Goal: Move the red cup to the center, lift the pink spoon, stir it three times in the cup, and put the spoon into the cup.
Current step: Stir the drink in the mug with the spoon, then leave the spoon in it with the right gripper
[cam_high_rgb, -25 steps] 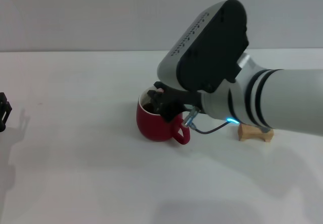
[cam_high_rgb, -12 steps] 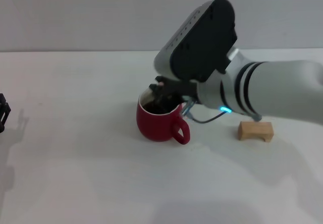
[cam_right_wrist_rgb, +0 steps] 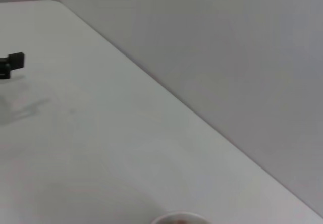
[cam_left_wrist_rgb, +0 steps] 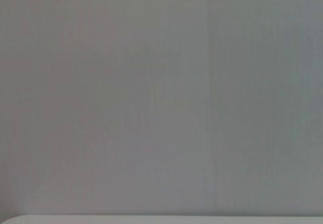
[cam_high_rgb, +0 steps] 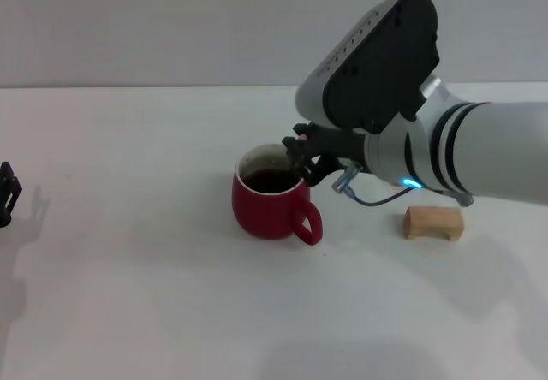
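right pincer (cam_high_rgb: 301,159) at red cup (cam_high_rgb: 267,207) rim, spoon perhaps hidden

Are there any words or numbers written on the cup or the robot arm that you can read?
None can be read.
Red cup: plain, no writing.
Wooden block: plain.
Right arm's wrist housing: a row of raised marks along its grey edge, too blurred to read.

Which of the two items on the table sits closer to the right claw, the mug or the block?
The red cup: the right claw hangs at its rim, while the wooden block lies apart under the forearm.
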Tool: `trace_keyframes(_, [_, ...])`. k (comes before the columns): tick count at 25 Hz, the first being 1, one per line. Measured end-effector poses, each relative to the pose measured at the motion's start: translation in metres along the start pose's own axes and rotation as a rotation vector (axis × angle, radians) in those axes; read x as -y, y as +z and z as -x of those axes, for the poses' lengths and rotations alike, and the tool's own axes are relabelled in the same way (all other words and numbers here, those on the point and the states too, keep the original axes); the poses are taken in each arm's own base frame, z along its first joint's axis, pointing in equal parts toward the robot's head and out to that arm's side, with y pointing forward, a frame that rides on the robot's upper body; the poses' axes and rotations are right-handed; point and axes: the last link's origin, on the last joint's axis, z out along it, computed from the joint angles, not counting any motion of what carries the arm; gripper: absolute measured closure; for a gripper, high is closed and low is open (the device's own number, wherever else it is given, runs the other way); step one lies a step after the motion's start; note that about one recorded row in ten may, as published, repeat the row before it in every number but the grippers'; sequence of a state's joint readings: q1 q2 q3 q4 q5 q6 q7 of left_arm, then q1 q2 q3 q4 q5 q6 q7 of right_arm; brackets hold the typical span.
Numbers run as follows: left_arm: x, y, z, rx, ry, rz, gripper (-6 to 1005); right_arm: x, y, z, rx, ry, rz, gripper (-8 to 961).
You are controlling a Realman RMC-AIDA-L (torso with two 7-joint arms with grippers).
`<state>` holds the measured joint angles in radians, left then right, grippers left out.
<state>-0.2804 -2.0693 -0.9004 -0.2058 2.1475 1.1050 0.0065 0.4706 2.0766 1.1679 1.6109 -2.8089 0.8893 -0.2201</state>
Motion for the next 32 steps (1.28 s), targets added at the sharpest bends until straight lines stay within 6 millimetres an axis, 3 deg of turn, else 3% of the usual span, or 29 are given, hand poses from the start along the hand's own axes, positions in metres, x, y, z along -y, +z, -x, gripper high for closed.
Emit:
trace_keyframes(9, [-0.001, 0.003, -0.002, -0.004, 0.001, 0.003, 191, -0.026, 0.003, 0.01, 0.028, -0.031, 0.063, 821])
trace_keyframes(16, [-0.001, 0.003, -0.002, -0.004, 0.0, 0.003, 190, -0.018, 0.018, 0.013, 0.028, -0.043, 0.044, 820])
trace_keyframes(25, [-0.001, 0.003, -0.002, -0.002, 0.0, 0.003, 190, -0.004, 0.011, 0.007, 0.015, -0.022, 0.002, 804])
trace_keyframes(32, [-0.001, 0.004, -0.001, 0.003, 0.0, 0.005, 190, -0.022, 0.005, 0.004, 0.01, -0.044, 0.04, 792])
